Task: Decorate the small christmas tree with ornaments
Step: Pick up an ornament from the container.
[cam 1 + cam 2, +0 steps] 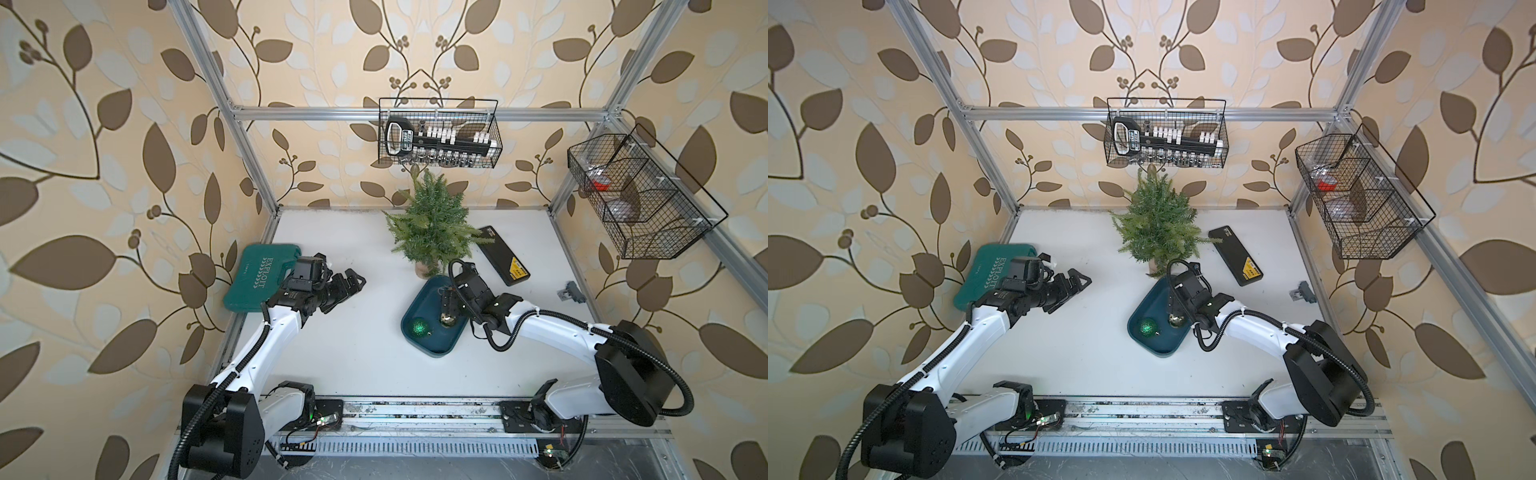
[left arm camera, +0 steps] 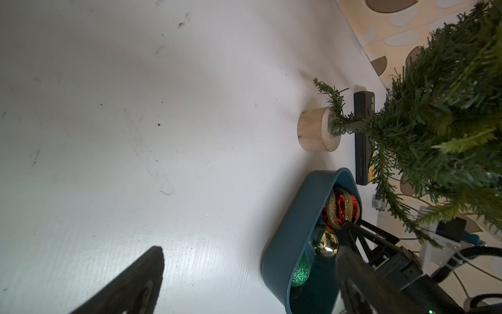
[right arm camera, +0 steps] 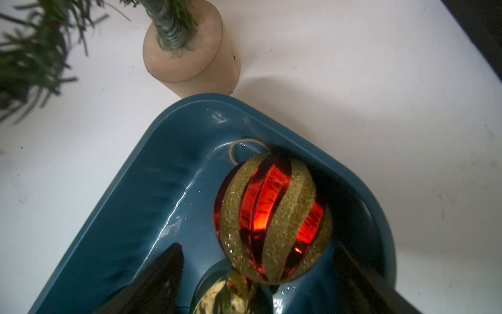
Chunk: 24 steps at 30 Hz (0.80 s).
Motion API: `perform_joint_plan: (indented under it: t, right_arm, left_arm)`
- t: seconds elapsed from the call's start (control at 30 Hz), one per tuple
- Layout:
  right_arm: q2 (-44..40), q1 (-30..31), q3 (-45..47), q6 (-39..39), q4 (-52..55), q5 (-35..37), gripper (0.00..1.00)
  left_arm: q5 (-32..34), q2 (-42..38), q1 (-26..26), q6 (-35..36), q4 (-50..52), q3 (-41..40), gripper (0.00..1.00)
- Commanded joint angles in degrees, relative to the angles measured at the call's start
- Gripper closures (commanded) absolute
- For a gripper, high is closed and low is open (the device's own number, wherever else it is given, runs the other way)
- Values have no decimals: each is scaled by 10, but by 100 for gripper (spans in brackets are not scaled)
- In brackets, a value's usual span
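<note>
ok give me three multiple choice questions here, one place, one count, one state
1. Where is the green ball? A in the blue tray B on the tree C on the green case
2. How many balls lie in the tray? A one B two C three
3. The right gripper is A shut on the tree B open over the tray C out of view
Answers: 1 A, it lies inside the tray's rim. 2 C, green, gold ball and red-and-gold ball show. 3 B, its fingers stand wide apart.
</note>
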State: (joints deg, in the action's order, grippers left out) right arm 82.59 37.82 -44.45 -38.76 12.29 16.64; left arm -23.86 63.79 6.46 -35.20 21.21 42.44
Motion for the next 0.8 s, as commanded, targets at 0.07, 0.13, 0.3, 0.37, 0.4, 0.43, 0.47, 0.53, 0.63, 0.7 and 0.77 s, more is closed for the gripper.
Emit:
perform_joint_plan:
  t: [0.07, 0.13, 0.3, 0.37, 0.4, 0.43, 0.47, 0.53, 0.63, 0.7, 0.77]
  right_arm:
    - [35, 2, -18, 3, -23, 25, 14]
    - [47, 2, -23, 4, -27, 29, 14]
    - [70, 2, -29, 8, -35, 30, 15]
    - [80, 2, -33, 11, -34, 34, 15]
    - [85, 2, -34, 11, -33, 37, 15]
    - [88, 2, -34, 11, -33, 38, 16]
    - [90, 2, -34, 11, -34, 38, 17]
    - [92, 2, -31, 10, -37, 38, 19]
    - [93, 2, -27, 10, -42, 37, 24]
    - [90, 2, -22, 7, -43, 34, 29]
    - [81, 3, -16, 5, -44, 33, 32]
  left_arm:
    - [-12, 3, 6, -10, -15, -10, 1]
    - [-13, 5, 6, -10, -16, -10, 1]
    - [-10, 5, 6, -10, -14, -10, 1]
    - [-9, 5, 6, -9, -15, -10, 1]
    - [-9, 5, 6, -11, -14, -10, 1]
    - [-9, 6, 6, -11, -14, -10, 1]
    - [-8, 6, 6, -11, -15, -10, 1]
    - [-7, 6, 6, -11, -14, -11, 1]
    - [-5, 4, 6, -12, -15, -13, 1]
    - [-4, 4, 6, -12, -15, -13, 1]
    - [-4, 4, 6, -13, -16, -13, 1]
